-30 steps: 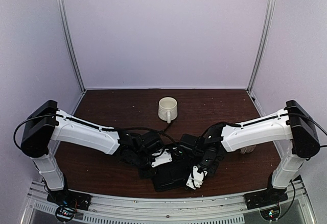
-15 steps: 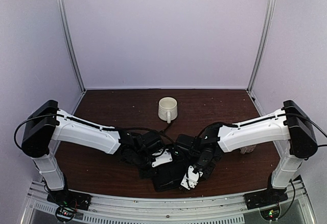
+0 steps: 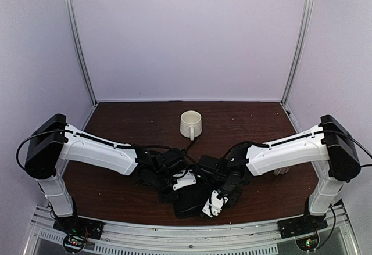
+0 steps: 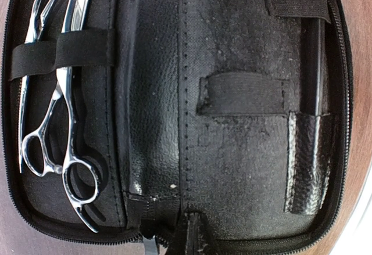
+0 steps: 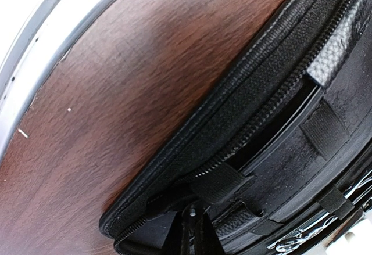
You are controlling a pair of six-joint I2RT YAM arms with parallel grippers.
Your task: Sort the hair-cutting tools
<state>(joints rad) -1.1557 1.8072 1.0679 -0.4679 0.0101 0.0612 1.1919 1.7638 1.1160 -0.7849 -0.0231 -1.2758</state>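
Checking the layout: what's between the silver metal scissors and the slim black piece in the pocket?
Left wrist view: the stitched centre fold of the black fabric case and an empty elastic loop.

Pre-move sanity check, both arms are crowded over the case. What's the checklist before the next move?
1. The case lies open: ok, its inside shows.
2. The scissors located: ok, at the left of the left wrist view.
3. The scissors free to lift: not ok, an elastic strap crosses them.
4. The white mug upright and apart from the arms: ok.
5. The left claw and right claw shut: ok.
6. Either claw holding something: cannot tell.
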